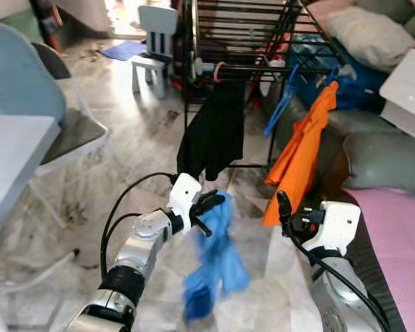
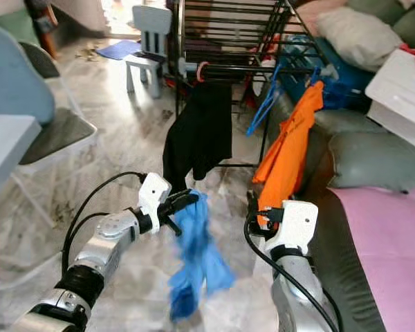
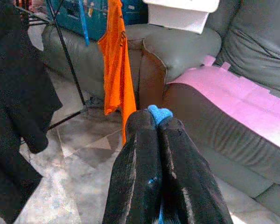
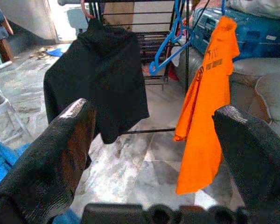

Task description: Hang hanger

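Observation:
My left gripper (image 1: 211,206) is shut on a blue garment (image 1: 218,259) that hangs limp below it, low in front of the black drying rack (image 1: 242,34); a blue scrap pokes out between the shut fingertips (image 3: 144,122). I cannot tell if a hanger is inside the cloth. On the rack's front bar hang a black garment (image 1: 213,131) on a pink hanger (image 1: 219,69), a bare blue hanger (image 1: 282,104) and an orange shirt (image 1: 304,155). My right gripper (image 4: 154,109) is open and holds nothing, low to the right, facing the black garment and the orange shirt (image 4: 205,107).
A grey sofa (image 1: 384,162) with a pink cover (image 1: 401,235) runs along the right, with a white box (image 1: 408,86) on it. A white table (image 1: 7,159) and folding chair (image 1: 28,90) stand left. A small pale blue chair (image 1: 154,41) is behind. Marble floor (image 1: 138,138) lies between.

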Tool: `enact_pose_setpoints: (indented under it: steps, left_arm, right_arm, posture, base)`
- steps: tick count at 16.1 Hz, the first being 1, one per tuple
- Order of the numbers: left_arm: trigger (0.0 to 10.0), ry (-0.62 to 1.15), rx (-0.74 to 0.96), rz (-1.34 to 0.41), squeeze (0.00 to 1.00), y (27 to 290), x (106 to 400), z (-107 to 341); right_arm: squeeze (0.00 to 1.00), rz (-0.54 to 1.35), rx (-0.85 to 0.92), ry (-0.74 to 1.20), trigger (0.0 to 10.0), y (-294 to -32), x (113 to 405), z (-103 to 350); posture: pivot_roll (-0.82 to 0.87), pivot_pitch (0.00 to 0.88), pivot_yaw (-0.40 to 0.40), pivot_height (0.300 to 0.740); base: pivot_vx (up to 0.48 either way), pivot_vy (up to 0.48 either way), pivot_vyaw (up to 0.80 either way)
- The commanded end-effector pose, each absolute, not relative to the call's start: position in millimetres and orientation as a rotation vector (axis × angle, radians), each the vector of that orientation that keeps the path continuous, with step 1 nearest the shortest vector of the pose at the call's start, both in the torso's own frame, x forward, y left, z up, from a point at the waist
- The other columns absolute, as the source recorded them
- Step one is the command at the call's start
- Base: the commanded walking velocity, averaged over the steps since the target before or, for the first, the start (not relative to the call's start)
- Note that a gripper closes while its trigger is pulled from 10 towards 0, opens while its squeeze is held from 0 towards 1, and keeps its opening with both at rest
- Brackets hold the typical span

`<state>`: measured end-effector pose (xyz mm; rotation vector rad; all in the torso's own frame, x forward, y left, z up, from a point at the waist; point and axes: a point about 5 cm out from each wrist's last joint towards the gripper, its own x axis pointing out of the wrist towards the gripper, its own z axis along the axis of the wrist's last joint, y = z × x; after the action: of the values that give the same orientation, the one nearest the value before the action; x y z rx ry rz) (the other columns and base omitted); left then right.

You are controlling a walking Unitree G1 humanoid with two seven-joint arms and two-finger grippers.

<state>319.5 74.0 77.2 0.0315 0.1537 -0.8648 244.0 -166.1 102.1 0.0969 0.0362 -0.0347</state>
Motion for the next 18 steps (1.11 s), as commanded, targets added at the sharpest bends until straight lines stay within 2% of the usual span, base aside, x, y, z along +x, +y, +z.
enact_pose_setpoints:
  steps: [1, 4, 8, 13, 18]
  left_arm:
    - [10.0, 0.143, 0.016, -0.868, 0.00, 67.1, 321.2, 81.2]
    - [10.0, 0.166, 0.000, -0.867, 0.00, 67.8, 322.4, 80.9]
    - [10.0, 0.163, 0.014, -0.881, 0.00, 68.3, 322.2, 81.9]
    - [10.0, 0.164, 0.017, -0.894, 0.00, 65.8, 319.3, 80.3]
    - [10.0, 0.148, 0.023, -0.924, 0.00, 64.9, 314.9, 80.1]
  right_arm:
    - [0.00, -0.048, 0.091, 0.038, 10.0, -170.8, 243.4, 103.3]
    - [0.00, -0.047, 0.094, 0.041, 10.0, -169.6, 243.6, 102.7]
    - [0.00, -0.051, 0.099, 0.040, 10.0, -168.8, 242.4, 102.1]
    - [0.00, -0.051, 0.101, 0.038, 10.0, -168.8, 241.8, 102.0]
    - [0.00, -0.049, 0.100, 0.038, 10.0, -168.0, 242.2, 102.0]
  posture:
    - [0.04, 0.000, -0.054, 0.740]
    - [0.04, 0.000, -0.052, 0.740]
    - [0.04, 0.000, -0.046, 0.740]
    - [0.04, 0.000, -0.046, 0.740]
    - [0.04, 0.000, -0.050, 0.740]
  base:
    - [0.000, 0.000, 0.00]
    - [0.000, 0.080, -0.71]
    - [0.000, 0.480, -0.73]
    - [0.000, 0.433, 0.00]
    - [0.000, 0.000, 0.00]
